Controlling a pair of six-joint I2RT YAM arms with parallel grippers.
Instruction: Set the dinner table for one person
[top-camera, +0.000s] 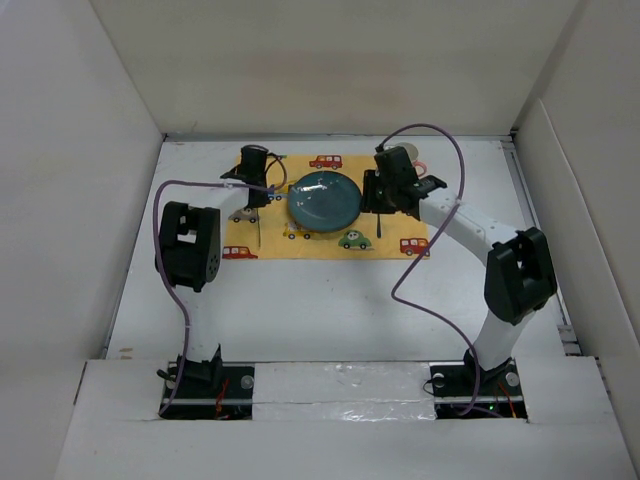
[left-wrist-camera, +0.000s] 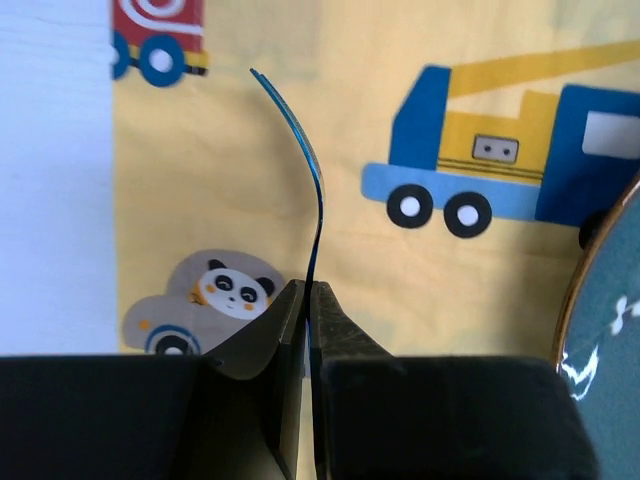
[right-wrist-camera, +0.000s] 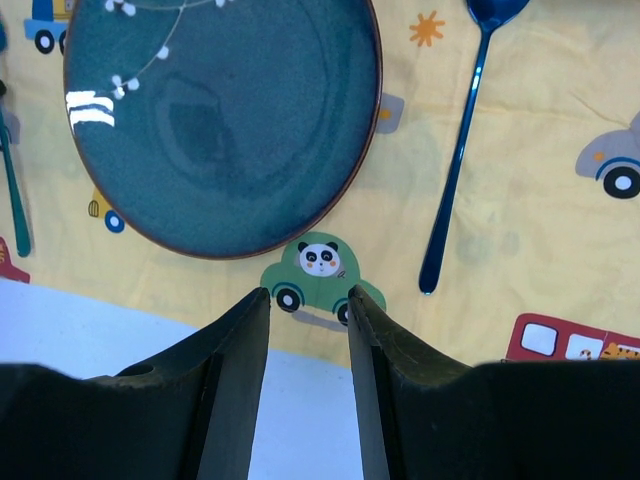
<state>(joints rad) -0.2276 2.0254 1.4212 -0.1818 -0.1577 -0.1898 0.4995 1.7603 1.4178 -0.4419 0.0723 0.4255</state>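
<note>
A plain matte white table (top-camera: 330, 300) fills the floor of a box of white wall panels (top-camera: 330, 60) that rise on the left, right and far sides; it runs from the arm bases at the near edge to the far wall. A strip of shiny tape (top-camera: 340, 385) lies along the near edge between the two bases, and purple cables (top-camera: 440, 130) loop along both arms. On the far half of the table lies a yellow mat (top-camera: 310, 248), flat and squared to the edges, printed with cartoon vehicles: red buses, a blue and yellow crane truck, a grey car and a green car, each with a panda at the wheel. A round teal plate (top-camera: 325, 200) with a brown rim sits in the middle of the mat. A dark blue spoon (right-wrist-camera: 455, 170) lies on the mat just beside the plate on its right, apart from it. The left tool (left-wrist-camera: 308, 300), over the mat's left part, is pressed together on a thin curved blue utensil (left-wrist-camera: 315, 190) seen edge-on. The right tool (right-wrist-camera: 308, 300) is spread and empty above the mat's right part, by the plate's right edge.
</note>
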